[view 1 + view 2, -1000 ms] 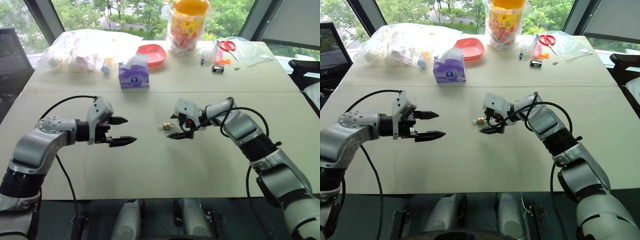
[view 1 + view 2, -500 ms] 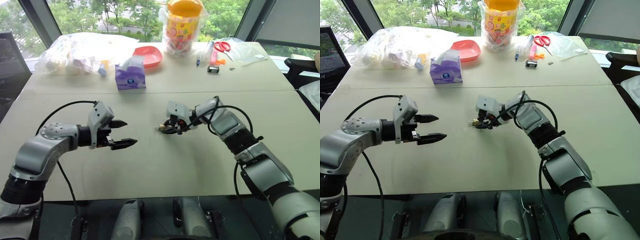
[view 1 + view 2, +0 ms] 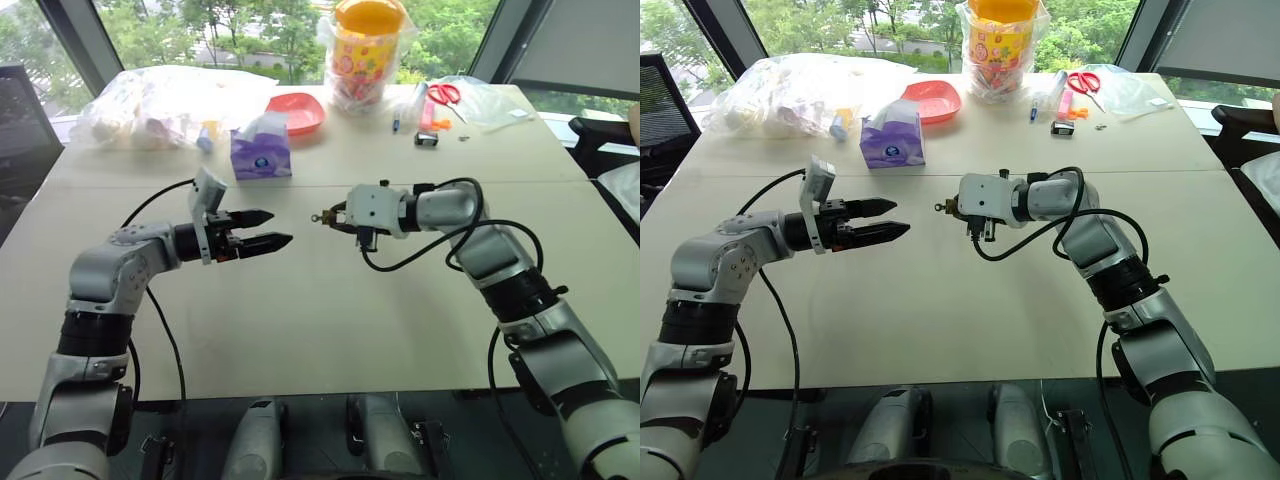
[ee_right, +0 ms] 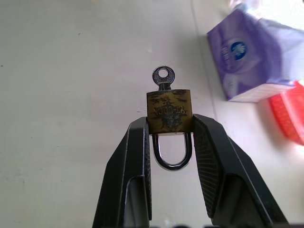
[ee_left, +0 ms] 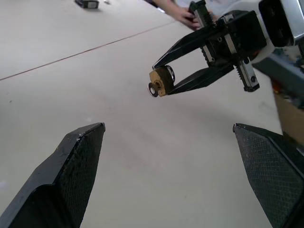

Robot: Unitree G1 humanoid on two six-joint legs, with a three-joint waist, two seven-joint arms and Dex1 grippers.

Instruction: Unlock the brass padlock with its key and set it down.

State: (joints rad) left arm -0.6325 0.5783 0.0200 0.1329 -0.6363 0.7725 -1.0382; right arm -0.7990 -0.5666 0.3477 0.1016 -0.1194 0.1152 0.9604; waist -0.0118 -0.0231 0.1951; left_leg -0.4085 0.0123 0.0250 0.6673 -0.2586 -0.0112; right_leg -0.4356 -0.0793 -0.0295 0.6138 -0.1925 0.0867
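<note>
The right gripper (image 4: 171, 137) has lifted the padlock (image 4: 169, 110) off the table (image 3: 330, 330), where it lay a second ago, and the left gripper (image 3: 272, 229) has swung in toward it. The right fingers pinch the padlock's brass body in the air, shackle between them, with the key (image 4: 163, 77) sticking out of its far end. The left jaws gape wide and empty, pointing at the padlock from close by.

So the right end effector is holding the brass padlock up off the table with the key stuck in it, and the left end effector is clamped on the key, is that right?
Not quite. The right end effector does hold the brass padlock off the table with the key in it, but the left end effector is open and apart from the key, as the left wrist view shows.
</note>
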